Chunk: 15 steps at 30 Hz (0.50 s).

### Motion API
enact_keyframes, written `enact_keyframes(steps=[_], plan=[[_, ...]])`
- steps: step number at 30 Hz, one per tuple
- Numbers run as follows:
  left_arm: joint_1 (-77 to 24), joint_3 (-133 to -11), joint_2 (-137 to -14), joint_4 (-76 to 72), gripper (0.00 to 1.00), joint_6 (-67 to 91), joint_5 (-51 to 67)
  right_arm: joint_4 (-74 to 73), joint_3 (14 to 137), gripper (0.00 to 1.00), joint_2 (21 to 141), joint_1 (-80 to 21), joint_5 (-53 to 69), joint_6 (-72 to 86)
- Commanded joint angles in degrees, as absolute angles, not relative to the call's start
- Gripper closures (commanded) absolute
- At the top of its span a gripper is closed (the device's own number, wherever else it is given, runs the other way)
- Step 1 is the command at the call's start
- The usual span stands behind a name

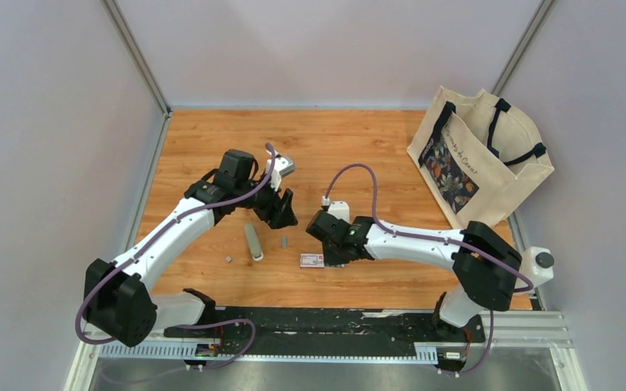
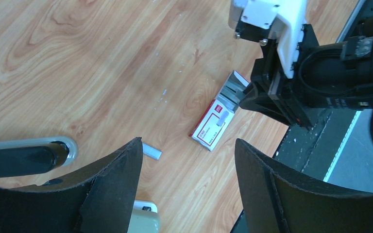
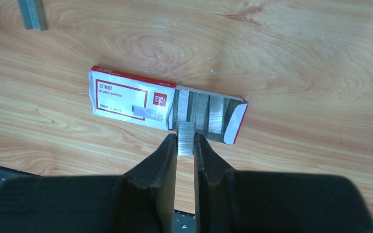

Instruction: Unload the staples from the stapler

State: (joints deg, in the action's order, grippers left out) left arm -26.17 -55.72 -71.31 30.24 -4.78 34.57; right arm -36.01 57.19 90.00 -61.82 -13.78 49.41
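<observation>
The pale grey-green stapler (image 1: 253, 242) lies on the wooden table; its end shows in the left wrist view (image 2: 143, 221). A loose strip of staples (image 1: 284, 241) lies just right of it and shows in the left wrist view (image 2: 151, 152) and the right wrist view (image 3: 31, 12). A tiny grey bit (image 1: 227, 258) lies left of the stapler. My left gripper (image 2: 187, 145) is open and empty above the stapler and the strip. My right gripper (image 3: 186, 145) is shut on a staple strip (image 3: 186, 136) at the open end of the red-and-white box (image 3: 126, 99), which holds more strips.
A beige tote bag (image 1: 481, 155) stands at the back right. The black base rail (image 1: 334, 322) runs along the near table edge, just in front of the box (image 1: 312, 260). Grey walls close in the table on three sides.
</observation>
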Motion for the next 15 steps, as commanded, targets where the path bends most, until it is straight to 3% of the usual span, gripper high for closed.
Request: enact_keyframes(steps=[1,15], plan=[[-26.4,-56.3,-69.3,31.5,0.23,-6.7,34.8,-36.0,59.8,0.99,91.8,-62.1,-14.1,50.5],[-26.4,-56.9,-70.0,32.0,0.23,-6.9,35.0,-33.3,58.8,0.97,94.0,-62.4,-12.5,50.3]])
